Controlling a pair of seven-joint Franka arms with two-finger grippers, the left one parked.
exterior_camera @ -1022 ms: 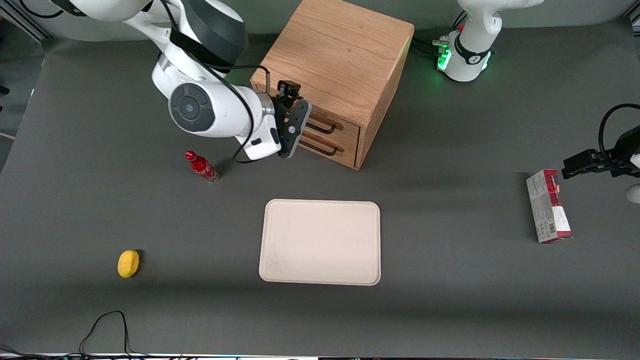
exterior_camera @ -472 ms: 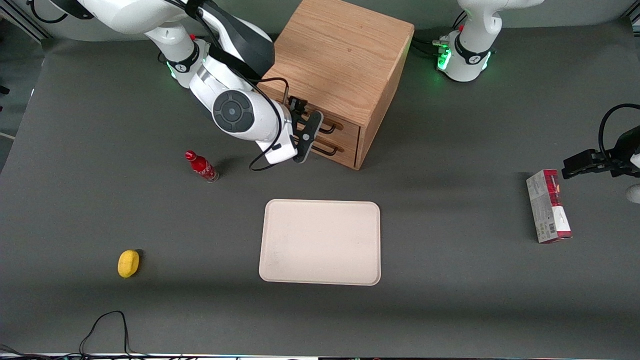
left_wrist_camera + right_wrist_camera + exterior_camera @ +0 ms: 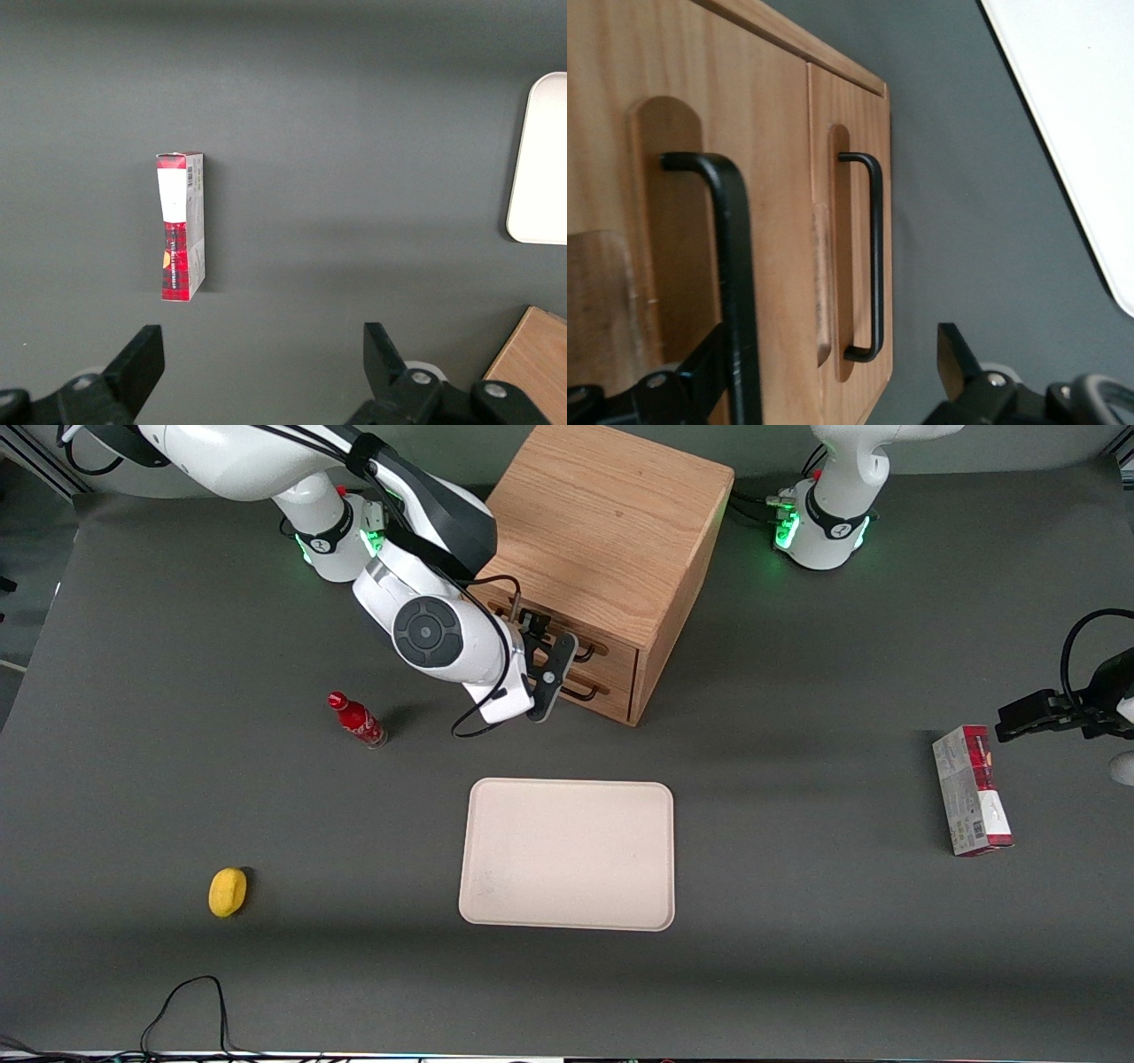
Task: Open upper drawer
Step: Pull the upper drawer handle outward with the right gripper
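Note:
The oak cabinet (image 3: 611,522) stands at the back of the table with both drawers shut. The upper drawer (image 3: 613,648) has a thin black bar handle (image 3: 586,652). The lower drawer (image 3: 609,696) sits under it. My right gripper (image 3: 558,662) is right in front of the drawer fronts, at the handles' working-arm end. In the right wrist view the gripper (image 3: 828,376) is open. The upper drawer's handle (image 3: 735,266) runs just inside one finger (image 3: 700,372). The lower drawer's handle (image 3: 874,248) also lies between the jaws. The upper drawer's front (image 3: 775,177) is very close.
A red bottle (image 3: 356,720) stands on the table beside my arm. A beige tray (image 3: 567,855) lies nearer the front camera than the cabinet. A yellow object (image 3: 228,891) lies toward the working arm's end. A red and grey box (image 3: 972,790) lies toward the parked arm's end.
My arm has swung toward the cabinet and lowered. The gripper has moved along the drawer fronts and closer to the handles. Both drawers are as before.

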